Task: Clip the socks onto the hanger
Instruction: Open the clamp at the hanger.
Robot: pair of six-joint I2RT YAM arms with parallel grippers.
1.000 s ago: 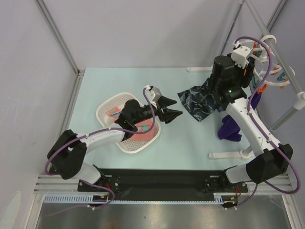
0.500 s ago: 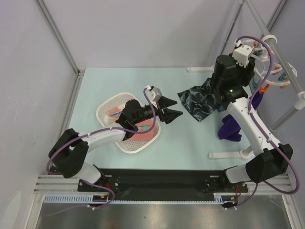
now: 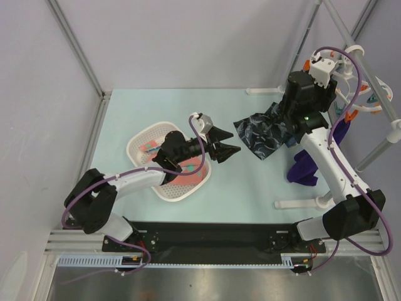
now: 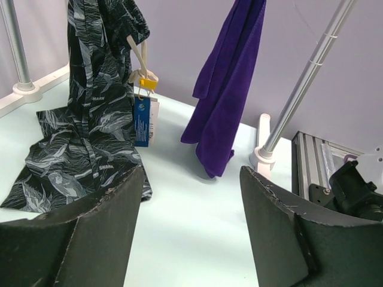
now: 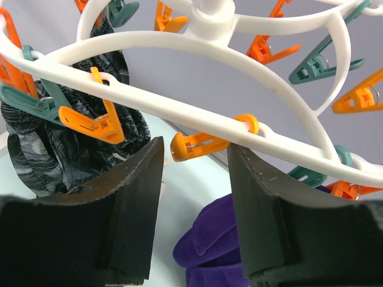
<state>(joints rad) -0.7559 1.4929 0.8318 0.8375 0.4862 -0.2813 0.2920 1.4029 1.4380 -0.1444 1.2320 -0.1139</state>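
the right gripper (image 5: 194, 156) is up at the hanger (image 5: 149, 40), jaws apart, with an orange peg (image 5: 200, 143) in line with the gap. closing on the peg's tail rather than its tip should open it. the left gripper (image 3: 225, 150), apart and empty, hovers beside the basket (image 3: 141, 139) holding the socks (image 3: 188, 174). it should pinch one sock's edge.

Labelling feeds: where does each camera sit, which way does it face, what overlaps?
Top external: overhead at near edge, looking down on the table; left arm and right arm show.
Left wrist: on left arm, faces across the table at navy cloth and purple garment; left end effector at bottom.
Right wrist: on right arm, faces the hanger close up; right end effector at bottom.
Shared: cloth and garment, in all three.
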